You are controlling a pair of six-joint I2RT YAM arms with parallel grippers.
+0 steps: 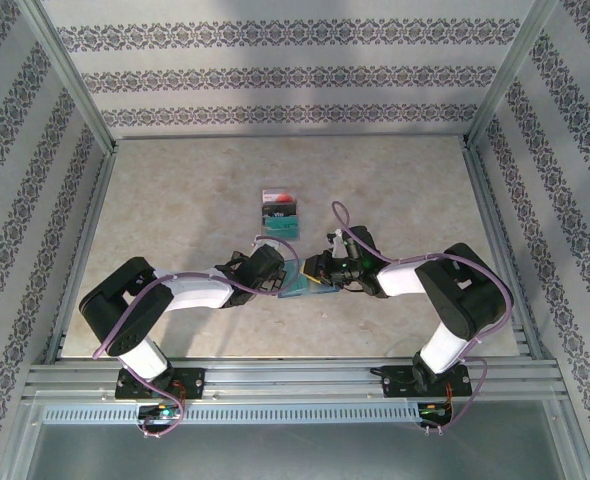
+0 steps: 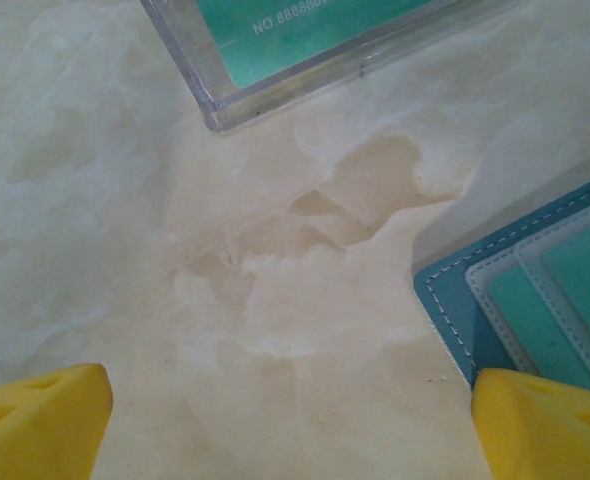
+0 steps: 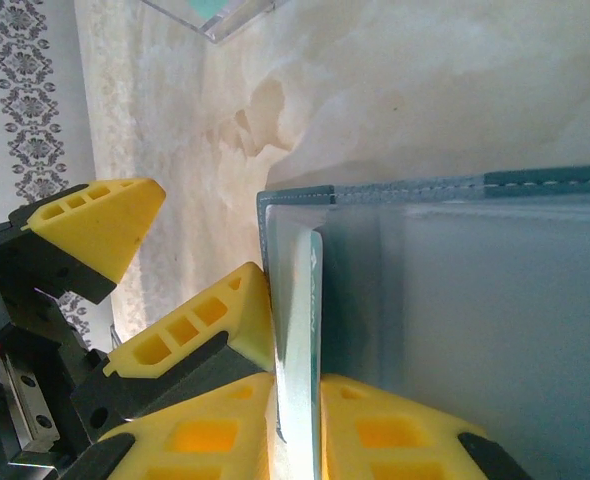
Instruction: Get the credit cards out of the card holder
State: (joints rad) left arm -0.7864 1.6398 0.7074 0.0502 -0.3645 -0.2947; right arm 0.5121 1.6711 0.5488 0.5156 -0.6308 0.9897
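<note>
Blue-grey card holder (image 1: 302, 287) lies on the table (image 1: 175, 200) close to the arms in the top view. The left claw (image 1: 283, 270) and the right claw (image 1: 317, 268) meet over it. Some credit cards (image 1: 280, 212) already sit in a clear case on the table, a bit farther back.

From the left wrist, the left claw (image 2: 295, 430) is spread wide and holds nothing. It hangs over bare table. A corner of the card holder (image 2: 455, 300) sits just beside its right finger, with a tucked card (image 2: 565, 290) in the pocket. A teal card (image 2: 305, 30) in a clear case lies near the top.

From the right wrist, the right claw (image 3: 297, 400) has the edge of 1 thin card (image 3: 302, 300) between its open fingers, right against the card holder (image 3: 455, 300). I cannot tell how far the card is out. The left claw (image 3: 210, 228) waits beside it, spread.

I think the step in hand is pulling this card out. The next move needs a straight pull. The left claw may have to press the card holder down, or it could come along too.
</note>
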